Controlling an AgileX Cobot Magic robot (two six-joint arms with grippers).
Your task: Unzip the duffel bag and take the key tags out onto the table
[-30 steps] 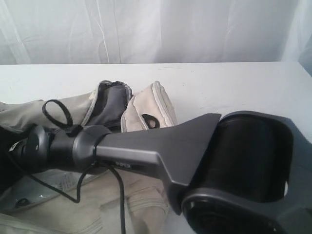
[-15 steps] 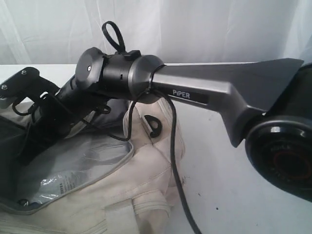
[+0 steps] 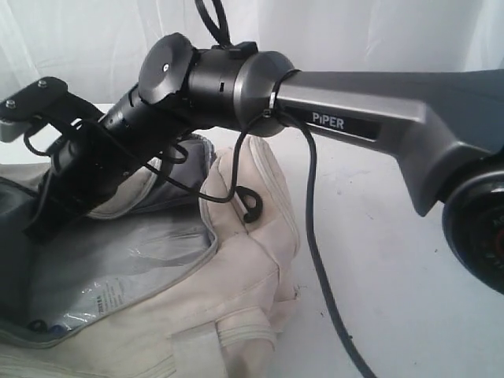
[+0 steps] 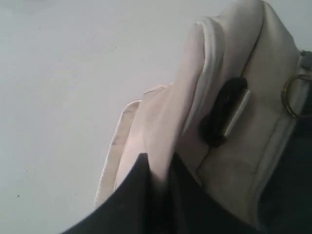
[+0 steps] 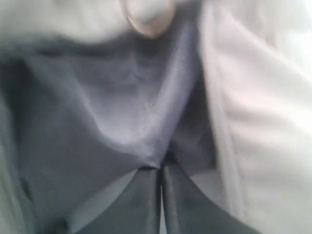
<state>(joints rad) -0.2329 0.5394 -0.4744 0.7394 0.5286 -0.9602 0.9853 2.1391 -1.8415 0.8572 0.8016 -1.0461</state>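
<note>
1. Duffel bag (image 3: 236, 276): cream fabric, lying on the white worktop (image 3: 394, 236). Its mouth is unzipped and gapes to show the grey lining (image 5: 87, 112).
2. Left hand (image 4: 158, 163): fingers almost together, pinching a fold of the bag's cream outer fabric, just beside a black strap ring (image 4: 222, 112) on the bag's end.
3. Right arm (image 3: 362, 126): stretched above the bag, reaching down into its open mouth.
4. Right hand (image 5: 160, 170): inside the bag, fingers pressed fully together, tips at the lining. The blurred view suggests a fold of the lining is held.
5. Clear plastic packet (image 3: 118, 276): lying flat on the lining, within the bag's mouth.
</note>
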